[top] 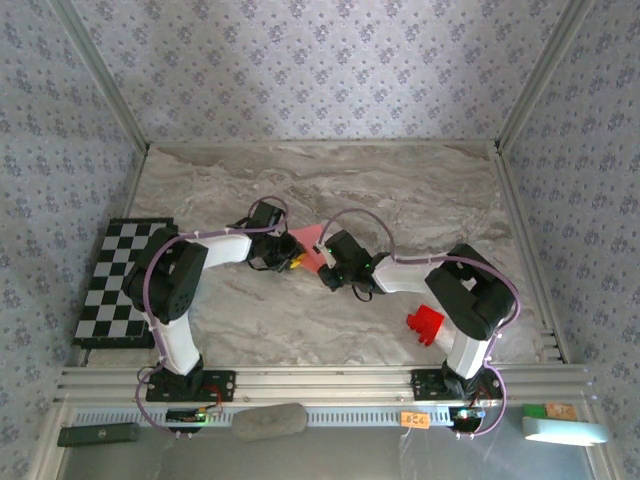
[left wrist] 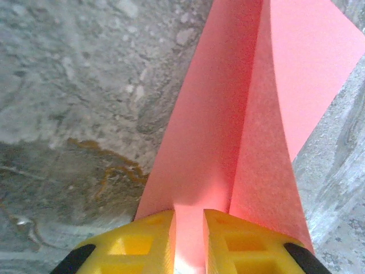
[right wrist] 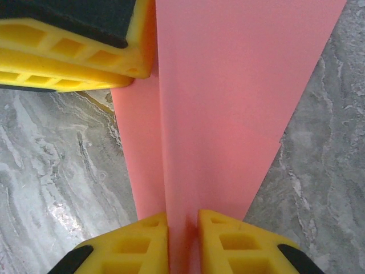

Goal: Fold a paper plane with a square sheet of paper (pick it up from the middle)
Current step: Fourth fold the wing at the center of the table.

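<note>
Two sets of fingers, one piece of paper, middle of the table [top: 400, 200].

Left fingers [left wrist: 168, 231]: slightly open over the pink paper [left wrist: 228, 114]. The yellow tips sit either side of a folded edge with a thin slot between them, and the paper fills it. From the slot the paper fans out wider, with a sharp crease running straight away from the tips. One panel stands up along the crease and a lighter panel slopes off to the right. There's grey marbled surface underneath. Can't tell whether the paper touches it or hangs clear.

Right fingers [right wrist: 162, 231]: same story, slightly open around the paper, with a fold line running up out of the gap. The paper gets broader away from the tips and its right edge cuts diagonally across the marble. In this wrist view one yellow tip of the left arm comes in at top left, pressed against the paper's left edge.

From above, both arms reach inward and the wrists nearly meet near table centre. The paper shows as a small pink patch between them, slightly to the far side.

Other stuff:
- red block [top: 425, 325] on the table by the right arm's elbow, well apart from the paper
- chequered board [top: 115, 290] at the left table edge, beside the left arm
</note>
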